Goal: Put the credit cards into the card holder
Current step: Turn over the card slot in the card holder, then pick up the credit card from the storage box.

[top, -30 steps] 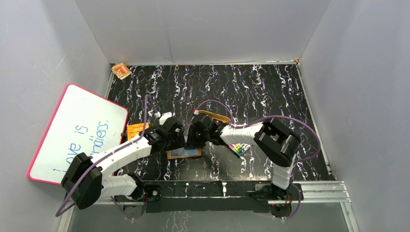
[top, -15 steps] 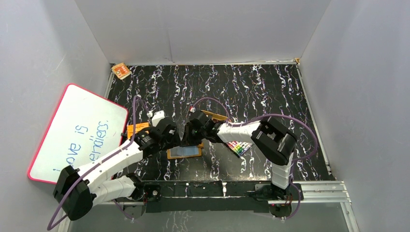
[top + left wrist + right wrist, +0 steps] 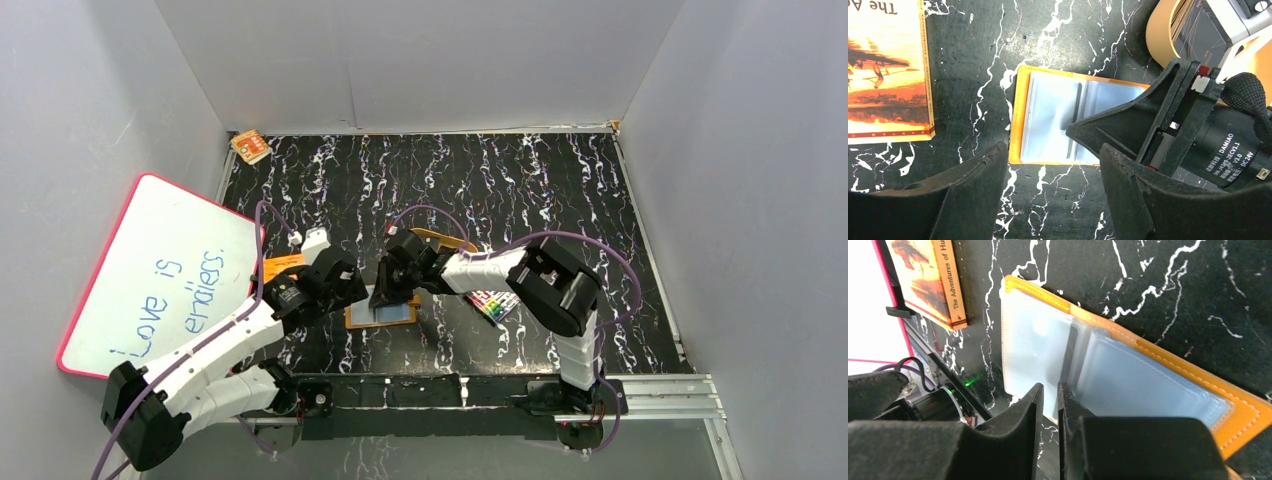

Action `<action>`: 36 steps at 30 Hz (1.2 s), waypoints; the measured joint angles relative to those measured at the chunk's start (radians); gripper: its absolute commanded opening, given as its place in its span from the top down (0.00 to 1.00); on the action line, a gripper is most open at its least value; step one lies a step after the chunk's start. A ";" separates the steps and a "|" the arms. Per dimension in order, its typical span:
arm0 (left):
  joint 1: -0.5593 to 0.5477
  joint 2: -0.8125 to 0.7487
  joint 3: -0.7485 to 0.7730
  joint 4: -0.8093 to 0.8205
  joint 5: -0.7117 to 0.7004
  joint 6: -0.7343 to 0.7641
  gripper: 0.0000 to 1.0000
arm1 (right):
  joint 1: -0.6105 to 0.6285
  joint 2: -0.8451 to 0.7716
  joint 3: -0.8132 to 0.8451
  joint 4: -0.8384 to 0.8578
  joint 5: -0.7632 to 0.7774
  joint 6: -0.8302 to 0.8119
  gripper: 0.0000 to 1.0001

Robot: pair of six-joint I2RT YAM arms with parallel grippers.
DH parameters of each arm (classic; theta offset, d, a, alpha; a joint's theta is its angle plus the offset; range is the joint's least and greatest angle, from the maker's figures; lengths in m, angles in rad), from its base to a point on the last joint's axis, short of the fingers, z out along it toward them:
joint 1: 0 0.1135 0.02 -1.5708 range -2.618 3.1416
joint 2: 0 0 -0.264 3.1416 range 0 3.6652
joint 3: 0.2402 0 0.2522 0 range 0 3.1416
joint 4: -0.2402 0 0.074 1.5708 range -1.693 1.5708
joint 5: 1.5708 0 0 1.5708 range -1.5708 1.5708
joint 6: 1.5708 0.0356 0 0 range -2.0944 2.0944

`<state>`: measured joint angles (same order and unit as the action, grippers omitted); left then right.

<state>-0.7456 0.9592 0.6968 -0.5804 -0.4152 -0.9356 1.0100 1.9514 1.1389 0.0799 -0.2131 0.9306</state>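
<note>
The card holder (image 3: 385, 316) lies open on the black marbled table, orange rim up and light-blue sleeves showing; it also shows in the left wrist view (image 3: 1053, 120) and the right wrist view (image 3: 1038, 345). My right gripper (image 3: 1049, 386) hovers low over its sleeves (image 3: 383, 298), fingers closed to a thin slit with nothing seen between them. My left gripper (image 3: 1053, 192) is open and empty just near of the holder's edge (image 3: 350, 290). A dark flat card-like thing (image 3: 1198, 30) lies in the tan tray. No other credit cards show.
The tan oval tray (image 3: 447, 241) sits just behind the right gripper. An orange printed booklet (image 3: 283, 265) lies left of the holder, and a marker pack (image 3: 497, 306) lies right of it. A whiteboard (image 3: 160, 280) leans at the left wall. A small orange item (image 3: 250, 146) sits at the back left.
My left arm has risen and moved slightly left, away from the holder. My right gripper has shifted slightly left over the open holder.
</note>
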 measured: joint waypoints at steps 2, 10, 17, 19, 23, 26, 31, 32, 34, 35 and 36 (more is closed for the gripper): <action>0.000 0.000 0.000 0.000 0.000 0.000 0.35 | -0.001 -0.007 0.000 -0.014 0.008 -0.011 0.72; 0.000 -0.064 0.000 0.015 0.005 0.012 0.29 | -0.106 -0.346 -0.077 -0.150 0.084 -0.106 0.52; 0.000 -0.123 -0.019 0.043 0.008 0.015 0.27 | -0.349 -0.466 -0.096 -0.163 0.105 -0.162 0.40; 0.000 -0.123 -0.034 0.042 0.012 0.011 0.27 | -0.364 -0.431 -0.096 -0.174 0.103 -0.167 0.38; 0.000 -0.123 -0.056 0.030 0.016 -0.001 0.27 | -0.388 -0.353 -0.105 -0.190 0.095 -0.162 0.36; 0.000 -0.124 -0.064 0.027 0.019 -0.008 0.27 | -0.399 -0.308 -0.107 -0.189 0.088 -0.148 0.36; 0.000 -0.124 -0.068 0.026 0.024 -0.009 0.27 | -0.414 -0.250 -0.109 -0.168 0.066 -0.127 0.38; 0.000 -0.124 -0.068 0.026 0.025 -0.011 0.27 | -0.416 -0.243 -0.116 -0.155 0.060 -0.122 0.39; 0.000 -0.124 -0.068 0.026 0.028 -0.011 0.27 | -0.421 -0.239 -0.131 -0.137 0.045 -0.114 0.42; 0.000 -0.124 -0.069 0.026 0.031 -0.012 0.27 | -0.422 -0.238 -0.137 -0.129 0.040 -0.109 0.43; 0.000 -0.124 -0.069 0.026 0.031 -0.013 0.27 | -0.423 -0.235 -0.139 -0.123 0.033 -0.105 0.45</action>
<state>-0.7456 0.8356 0.6273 -0.5545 -0.3840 -0.9489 0.5869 1.7161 1.0000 -0.0433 -0.1799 0.8261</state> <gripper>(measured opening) 0.727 0.592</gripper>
